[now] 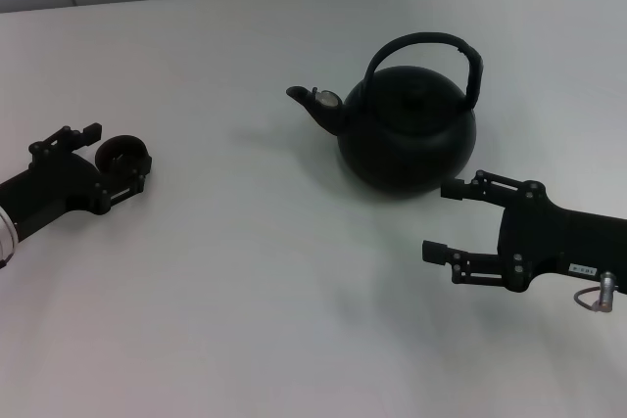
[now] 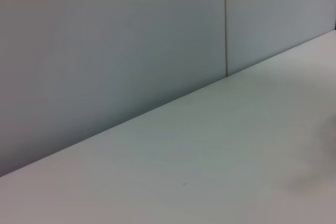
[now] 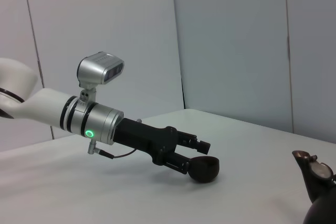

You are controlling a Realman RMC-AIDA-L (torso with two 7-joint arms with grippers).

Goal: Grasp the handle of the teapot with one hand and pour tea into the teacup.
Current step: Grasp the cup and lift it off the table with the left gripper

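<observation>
At the left of the worktop, the teacup is held between the closed fingers of the left gripper; it could be tipped if that hold slips. The teapot stands mid-worktop, spout toward the cup. The right gripper, fingers spread wide and empty, lies low beside the pot; the handle could be missed, or the pot knocked.

1. The teapot: round, matte black, upright on the table, centre-right, its silver-tipped spout pointing left.
2. The handle: thick black hoop, arched upright over the lid.
3. The teacup: small, black, far left.
</observation>
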